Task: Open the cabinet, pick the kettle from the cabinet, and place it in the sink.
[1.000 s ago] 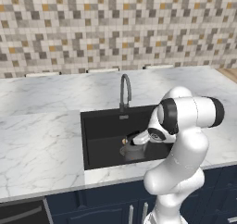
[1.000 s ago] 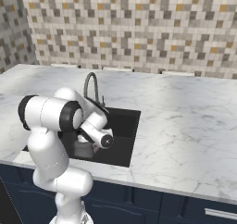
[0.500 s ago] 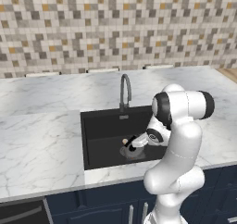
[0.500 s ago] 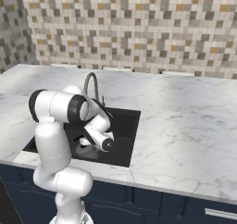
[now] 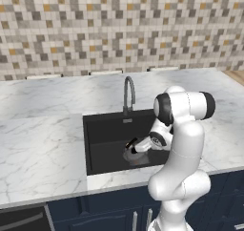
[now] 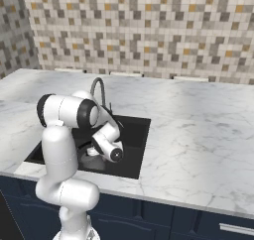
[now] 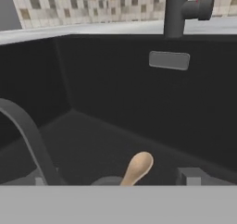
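- No brand, label or writing can be read anywhere in these views.
- The backsplash point(image 5: 119, 29) fills the top of both base views: a mosaic of small square tiles in grey, cream, brown and orange.
- The countertop point(image 5: 43, 149) is white marble with faint grey veins, spreading across the middle of both base views.
- Navy drawer fronts point(image 6: 218, 223) with silver bar handles run along the bottom edge of both base views.
- The sink point(image 5: 102, 132) is a matte black rectangular basin recessed in the marble, at the centre of the left base view and left of centre in the right base view.
- The faucet point(image 5: 128, 92) is a tall grey gooseneck at the basin's back rim; in the hand view its base stands at the top right.
- The white arm reaches down into the basin and hides part of its floor in both base views.
- The kettle point(image 5: 135, 154) sits on the sink floor, grey rounded metal, its dark arched handle rising at the lower left of the hand view.
- The gripper point(image 5: 131, 145) hangs just above the kettle with its fingers spread wide, holding nothing.
- A pale wooden knob-like shape point(image 7: 137, 167) shows at the bottom centre of the hand view; what it belongs to cannot be told.
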### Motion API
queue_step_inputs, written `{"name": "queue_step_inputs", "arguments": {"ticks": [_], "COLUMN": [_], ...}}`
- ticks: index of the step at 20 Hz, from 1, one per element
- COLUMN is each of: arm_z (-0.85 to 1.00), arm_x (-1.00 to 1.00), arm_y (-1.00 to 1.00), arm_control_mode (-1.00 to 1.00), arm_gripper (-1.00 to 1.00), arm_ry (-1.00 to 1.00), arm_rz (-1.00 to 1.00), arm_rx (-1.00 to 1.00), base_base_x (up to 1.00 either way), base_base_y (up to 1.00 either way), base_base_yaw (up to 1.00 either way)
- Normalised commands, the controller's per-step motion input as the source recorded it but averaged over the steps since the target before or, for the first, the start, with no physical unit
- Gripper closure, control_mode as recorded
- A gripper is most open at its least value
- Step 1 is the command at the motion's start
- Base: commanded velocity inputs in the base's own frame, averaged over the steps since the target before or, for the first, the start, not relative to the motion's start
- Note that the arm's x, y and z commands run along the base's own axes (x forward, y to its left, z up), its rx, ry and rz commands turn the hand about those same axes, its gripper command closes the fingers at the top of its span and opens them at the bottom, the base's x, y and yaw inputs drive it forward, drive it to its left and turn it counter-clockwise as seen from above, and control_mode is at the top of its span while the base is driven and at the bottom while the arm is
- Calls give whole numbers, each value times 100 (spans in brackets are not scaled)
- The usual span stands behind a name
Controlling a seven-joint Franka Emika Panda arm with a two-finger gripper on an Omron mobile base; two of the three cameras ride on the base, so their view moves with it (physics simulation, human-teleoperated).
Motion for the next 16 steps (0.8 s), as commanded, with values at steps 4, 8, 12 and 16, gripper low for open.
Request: {"name": "queue_step_inputs", "arguments": {"ticks": [4,8,12,16], "arm_z": [0,0,1,7], "arm_x": [3,0,0,0], "arm_y": [-3,-2,0,-5], "arm_control_mode": [-100,-100,-100,-100], "arm_gripper": [-100,-100,-100,-100], "arm_ry": [0,0,0,0], "arm_rz": [0,0,0,1], "arm_rx": [-2,-1,-2,-2], "base_base_x": [0,0,0,0], "base_base_y": [0,0,0,0], "base_base_yaw": [0,0,0,0]}}
